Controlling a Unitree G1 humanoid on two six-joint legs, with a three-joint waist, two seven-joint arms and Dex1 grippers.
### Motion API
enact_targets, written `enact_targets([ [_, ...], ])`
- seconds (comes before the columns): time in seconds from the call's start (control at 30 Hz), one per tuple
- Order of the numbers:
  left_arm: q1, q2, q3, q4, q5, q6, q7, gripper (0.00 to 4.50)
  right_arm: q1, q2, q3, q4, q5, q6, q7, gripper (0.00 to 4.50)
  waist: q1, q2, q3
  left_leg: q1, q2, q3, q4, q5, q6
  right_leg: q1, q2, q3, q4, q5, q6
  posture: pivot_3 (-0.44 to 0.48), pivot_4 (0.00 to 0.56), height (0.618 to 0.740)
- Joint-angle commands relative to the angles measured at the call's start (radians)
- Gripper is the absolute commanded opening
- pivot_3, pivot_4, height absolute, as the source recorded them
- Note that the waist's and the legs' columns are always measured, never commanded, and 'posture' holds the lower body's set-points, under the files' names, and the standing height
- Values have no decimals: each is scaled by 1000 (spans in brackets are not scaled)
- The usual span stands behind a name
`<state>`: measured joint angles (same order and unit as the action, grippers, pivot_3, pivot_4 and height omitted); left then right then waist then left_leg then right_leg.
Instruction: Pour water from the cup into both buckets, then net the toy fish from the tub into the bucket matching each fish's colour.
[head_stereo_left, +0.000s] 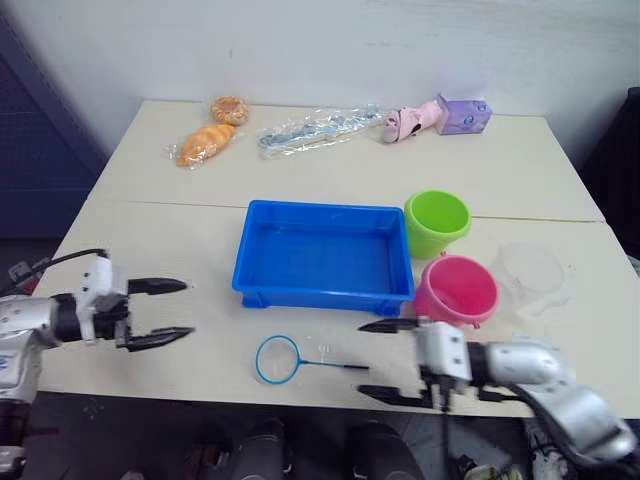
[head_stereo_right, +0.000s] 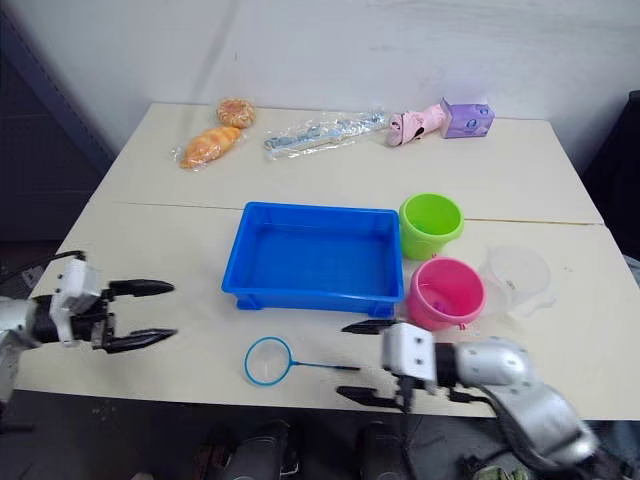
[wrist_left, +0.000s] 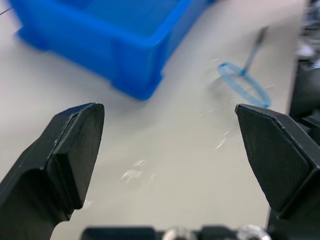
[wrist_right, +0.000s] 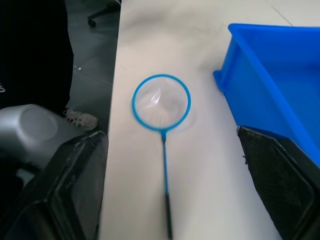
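Two open end effectors — net (head_stereo_left: 278, 360) between, handle tip near right end effector (head_stereo_left: 388, 361).

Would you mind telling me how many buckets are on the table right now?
2. The green bucket stands by the blue tub's far right corner; the pink bucket sits just nearer the robot, beside the clear cup.

One blue tub (head_stereo_left: 324, 258), two buckets, green (head_stereo_left: 436, 222) and pink (head_stereo_left: 456, 289), one clear cup (head_stereo_left: 530, 276), one net (head_stereo_left: 278, 360), two grippers.
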<state>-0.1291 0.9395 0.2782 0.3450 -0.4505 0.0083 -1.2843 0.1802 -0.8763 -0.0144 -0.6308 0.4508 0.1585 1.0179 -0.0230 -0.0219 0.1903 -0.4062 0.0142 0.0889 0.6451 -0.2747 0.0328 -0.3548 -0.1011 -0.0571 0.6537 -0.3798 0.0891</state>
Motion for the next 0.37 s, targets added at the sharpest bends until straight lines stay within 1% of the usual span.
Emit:
enact_targets([
  [0.03,-12,-6,38,87,58,-101,52,4500,144,-4,-250,-97,92,4,12,4435,-1,-3,-1,1,0,0,0,0,0,1,0,-1,0,0,0,0,150,740],
  [0.1,-29,-19,33,146,83,-163,62,4500,232,34,-401,-92,144,-30,39,4435,0,-3,-1,1,0,0,1,0,0,2,0,-1,0,0,0,0,150,740],
  [0.17,-53,-36,20,217,120,-238,82,4500,350,60,-589,-8,120,-115,145,4435,0,-3,-2,2,0,0,0,0,0,3,0,-1,-1,0,0,0,150,740],
  [0.2,-66,-44,15,248,138,-268,97,4500,378,74,-664,38,127,-142,175,4435,1,-3,-2,2,0,0,0,0,1,4,0,-1,-1,0,0,0,150,740],
  [0.23,-80,-54,14,272,151,-295,118,4500,387,84,-711,80,118,-189,199,4435,3,-3,-2,2,0,0,0,0,1,4,0,-1,-2,0,1,0,150,740],
  [0.27,-90,-60,14,289,159,-314,130,4500,384,90,-732,104,114,-221,209,4435,3,-3,-2,3,0,0,0,-1,1,4,0,-1,-2,0,1,0,150,740],
  [0.37,-113,-86,4,299,163,-376,118,4500,393,86,-766,174,113,-247,246,4435,3,-4,-2,4,0,0,0,-1,1,6,0,-1,-3,1,1,0,150,740],
])
